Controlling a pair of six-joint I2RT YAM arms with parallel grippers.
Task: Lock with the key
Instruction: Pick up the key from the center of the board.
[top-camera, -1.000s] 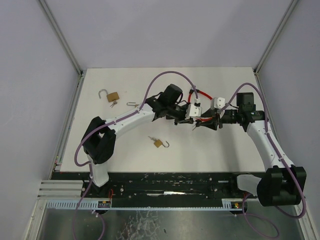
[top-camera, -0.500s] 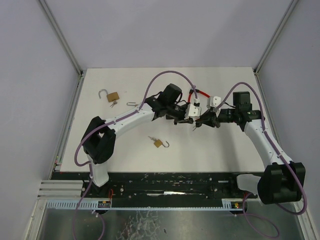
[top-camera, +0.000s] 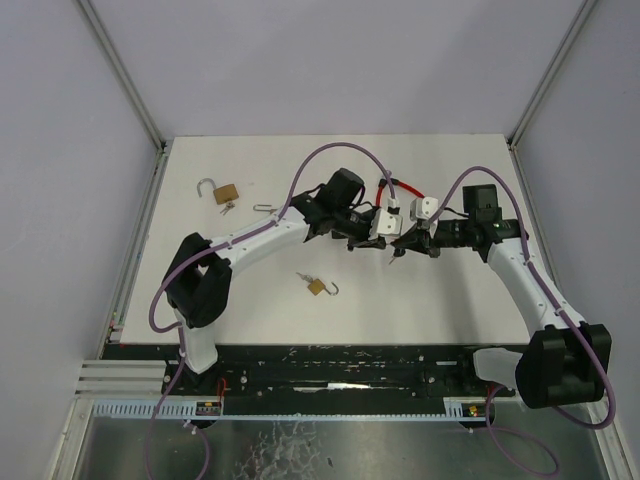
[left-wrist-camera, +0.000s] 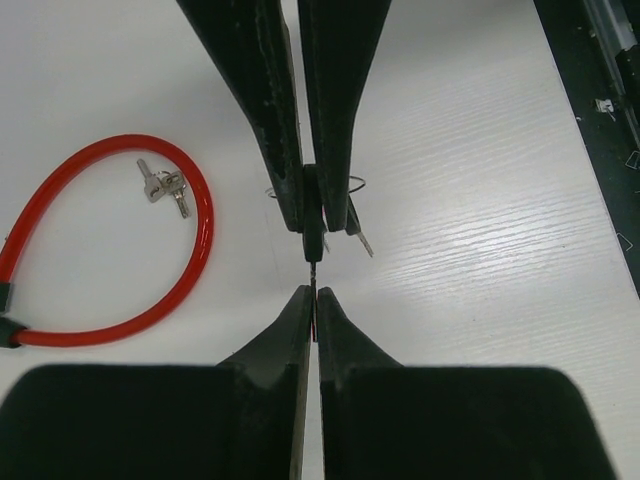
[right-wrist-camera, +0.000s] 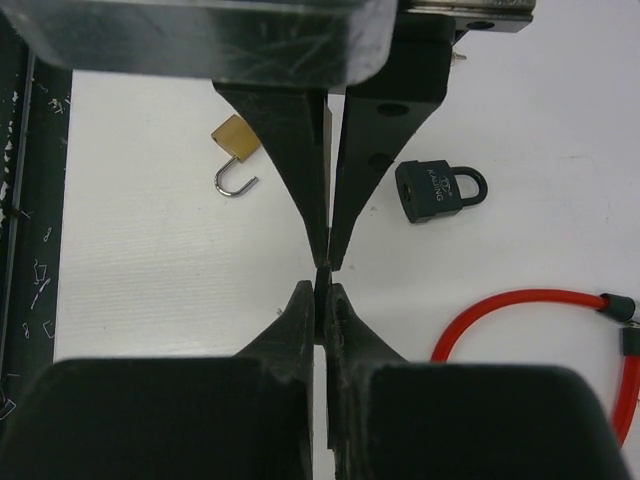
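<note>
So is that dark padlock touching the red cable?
Apart. Right wrist view shows bare white table between the dark padlock and the red cable.

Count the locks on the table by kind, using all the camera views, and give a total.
Brass padlocks: 2
Black padlock: 1
Red cable lock: 1
Padlock mostly hidden by the left arm: 1
Total: 5 locks
</note>
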